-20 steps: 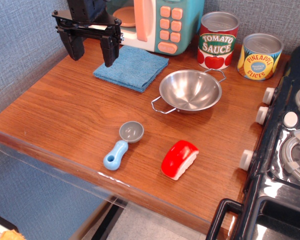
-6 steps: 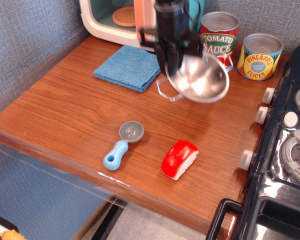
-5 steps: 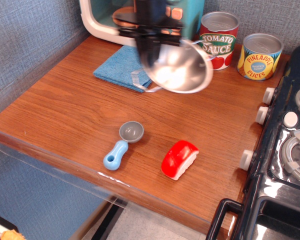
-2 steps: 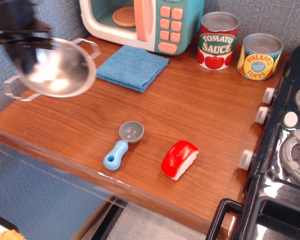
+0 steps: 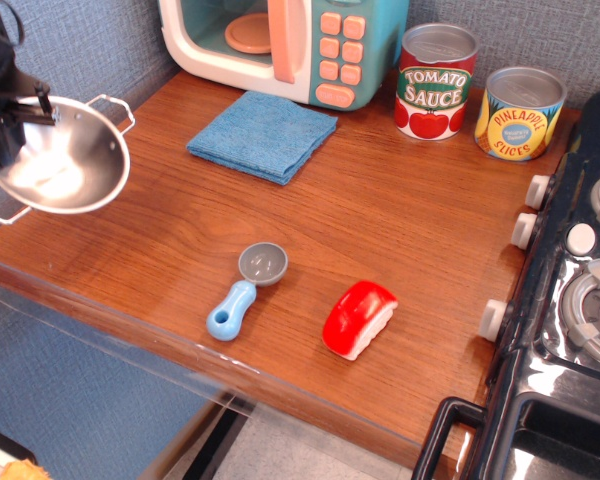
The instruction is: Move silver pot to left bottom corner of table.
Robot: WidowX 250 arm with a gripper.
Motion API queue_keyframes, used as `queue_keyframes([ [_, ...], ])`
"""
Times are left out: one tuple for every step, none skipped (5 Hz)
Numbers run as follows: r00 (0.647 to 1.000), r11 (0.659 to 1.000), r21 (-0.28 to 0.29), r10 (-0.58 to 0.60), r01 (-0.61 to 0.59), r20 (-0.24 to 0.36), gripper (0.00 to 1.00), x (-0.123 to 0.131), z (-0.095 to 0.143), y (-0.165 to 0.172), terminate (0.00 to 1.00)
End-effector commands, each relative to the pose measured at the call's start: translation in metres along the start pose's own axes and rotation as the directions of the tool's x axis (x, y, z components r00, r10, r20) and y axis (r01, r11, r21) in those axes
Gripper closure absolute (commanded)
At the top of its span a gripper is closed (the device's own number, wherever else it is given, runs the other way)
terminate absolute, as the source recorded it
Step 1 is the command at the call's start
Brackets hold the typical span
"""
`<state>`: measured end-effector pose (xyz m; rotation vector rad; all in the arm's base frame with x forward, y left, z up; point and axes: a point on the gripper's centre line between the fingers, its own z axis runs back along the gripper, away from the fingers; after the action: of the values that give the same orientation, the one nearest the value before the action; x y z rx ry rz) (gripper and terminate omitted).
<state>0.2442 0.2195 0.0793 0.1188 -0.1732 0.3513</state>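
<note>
Tabletop [image 5: 400, 215]: brown wood grain, clear strip along front edge.
Back left: toy microwave [image 5: 280, 45], door shut.
Just in front of it: blue cloth [image 5: 262, 135], flat.
Back right: tomato sauce can [image 5: 436, 82], pineapple slices can [image 5: 520, 112], upright, side by side, apart.
Front centre: grey-and-blue scoop [image 5: 247, 290], bowl up.
Right of scoop: red-and-white sushi piece [image 5: 359, 318].
Right edge: black toy stove [image 5: 570, 300].

The claw [image 5: 2, 125] holds the silver pot [image 5: 57, 165] up, tipped. The table [image 5: 360, 190] is below it.
</note>
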Motion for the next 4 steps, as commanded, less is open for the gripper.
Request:
queue_keyframes([
  [0.999, 0.998, 0.056, -0.026, 0.028, -0.033, 1.00, 0.005, -0.013, -0.015, 0.00],
  [0.995, 0.997, 0.059, -0.035, 0.040, -0.090, 1.00, 0.008, -0.020, -0.016, 0.00],
  [0.987, 0.997, 0.064, -0.039, 0.050, -0.159, 1.00, 0.011, -0.024, -0.014, 0.00],
  [0.978, 0.998, 0.052, -0.031, 0.043, -0.208, 1.00, 0.014, -0.026, -0.011, 0.00],
])
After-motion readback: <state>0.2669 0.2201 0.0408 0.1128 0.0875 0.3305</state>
